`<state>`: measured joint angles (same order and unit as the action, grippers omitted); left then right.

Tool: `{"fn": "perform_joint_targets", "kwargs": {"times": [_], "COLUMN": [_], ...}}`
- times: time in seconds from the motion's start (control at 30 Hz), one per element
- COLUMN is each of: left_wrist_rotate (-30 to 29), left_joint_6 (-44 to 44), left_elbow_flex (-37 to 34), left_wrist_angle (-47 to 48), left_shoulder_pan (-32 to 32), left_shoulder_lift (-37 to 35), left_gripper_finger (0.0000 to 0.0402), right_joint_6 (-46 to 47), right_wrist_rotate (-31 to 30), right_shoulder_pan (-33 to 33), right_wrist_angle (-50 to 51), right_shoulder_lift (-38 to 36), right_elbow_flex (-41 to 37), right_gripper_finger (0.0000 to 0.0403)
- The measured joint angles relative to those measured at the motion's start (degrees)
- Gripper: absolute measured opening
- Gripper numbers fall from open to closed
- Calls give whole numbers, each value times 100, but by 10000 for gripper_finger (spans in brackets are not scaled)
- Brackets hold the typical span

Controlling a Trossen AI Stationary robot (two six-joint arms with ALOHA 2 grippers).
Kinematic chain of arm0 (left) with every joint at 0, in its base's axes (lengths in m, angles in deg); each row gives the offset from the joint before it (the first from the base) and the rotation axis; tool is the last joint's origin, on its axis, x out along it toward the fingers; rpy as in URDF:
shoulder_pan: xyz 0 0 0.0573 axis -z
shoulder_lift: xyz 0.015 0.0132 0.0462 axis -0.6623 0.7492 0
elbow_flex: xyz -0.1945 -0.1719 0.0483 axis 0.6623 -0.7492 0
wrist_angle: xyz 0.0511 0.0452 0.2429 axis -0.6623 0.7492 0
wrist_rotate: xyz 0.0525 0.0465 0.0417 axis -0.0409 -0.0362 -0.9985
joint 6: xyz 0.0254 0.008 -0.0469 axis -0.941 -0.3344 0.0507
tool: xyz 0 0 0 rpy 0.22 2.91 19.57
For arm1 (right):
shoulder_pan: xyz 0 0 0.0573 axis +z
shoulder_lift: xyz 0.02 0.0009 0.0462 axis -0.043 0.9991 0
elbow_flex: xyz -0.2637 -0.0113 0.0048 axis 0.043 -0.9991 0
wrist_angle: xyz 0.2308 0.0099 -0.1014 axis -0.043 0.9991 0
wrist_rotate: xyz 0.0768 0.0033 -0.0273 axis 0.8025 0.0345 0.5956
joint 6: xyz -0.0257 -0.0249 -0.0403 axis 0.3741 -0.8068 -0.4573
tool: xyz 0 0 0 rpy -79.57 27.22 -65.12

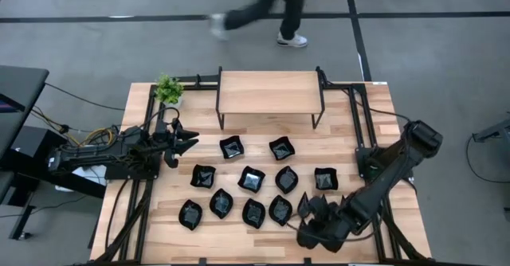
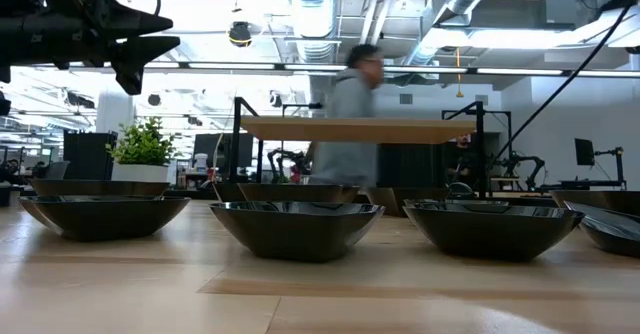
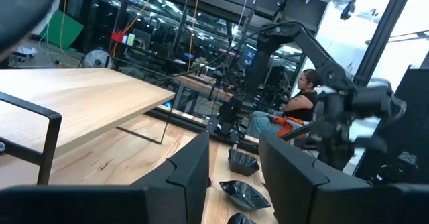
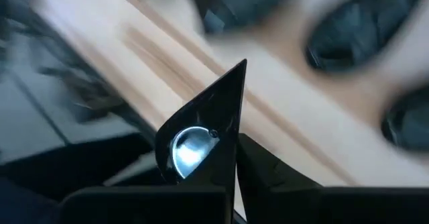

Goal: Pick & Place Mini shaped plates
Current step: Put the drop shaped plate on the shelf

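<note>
Plates made up most of the scene: the mini shaped plates [image 1: 251,178], small glossy black dishes, lay spread over the middle of the wooden table [image 1: 159,226]. Taking the table's centre as the clock hub in the high view, two dishes sat toward twelve, just in front of the raised wooden shelf [image 1: 268,92]; four more formed a row through the centre, and four lay in a row toward six, with the end one near seven. One further dish, the held plate [image 4: 201,127], stood tilted on edge at about five o'clock, pinched between the clenched fingers of the right gripper [image 1: 312,212]. The right wrist view showed that dish upright on its rim between the dark fingers, its shiny hollow catching light, with blurred dishes lying on the boards beyond it.

The left gripper [image 1: 185,142] hung above the table at about nine o'clock, clear of every dish, its fingers [image 3: 191,174] spread apart and grasping nothing. A small green plant [image 1: 168,88] stood in the corner at about ten o'clock. Beyond the table a walking person [image 1: 267,11] crossed the floor at twelve, and the left wrist view caught a seated person [image 3: 301,103] farther off in the room.
</note>
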<state>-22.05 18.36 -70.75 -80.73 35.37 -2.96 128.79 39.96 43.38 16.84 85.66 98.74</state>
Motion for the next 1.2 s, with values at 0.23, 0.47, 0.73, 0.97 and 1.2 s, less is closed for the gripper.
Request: {"fn": "perform_joint_targets", "kwargs": {"times": [0.23, 0.47, 0.73, 0.97, 1.2], "left_wrist_rotate": [0, 0, 0, -1, -1], "left_joint_6": [0, 0, 0, -7, -11], "left_elbow_flex": [2, 0, 2, 1, 1], "left_wrist_angle": [-20, -20, -22, -26, -62], "left_shoulder_pan": [0, 0, 0, 2, 2], "left_shoulder_lift": [0, 0, 0, 0, 0], "left_gripper_finger": [132, 132, 132, 132, 132], "right_joint_6": [-2186, -4737, -6396, -6927, -7388], "right_wrist_rotate": [-451, -421, -397, 319, 968], "right_shoulder_pan": [-849, -2250, -3976, -5540, -6801], "right_wrist_angle": [-5, 30, 507, 1274, 1931], "right_shoulder_lift": [-974, -1852, -2648, -2728, -2156], "right_elbow_flex": [120, 120, 122, 311, 1326], "right_gripper_finger": [1, 1, 1, 1, 1]}}
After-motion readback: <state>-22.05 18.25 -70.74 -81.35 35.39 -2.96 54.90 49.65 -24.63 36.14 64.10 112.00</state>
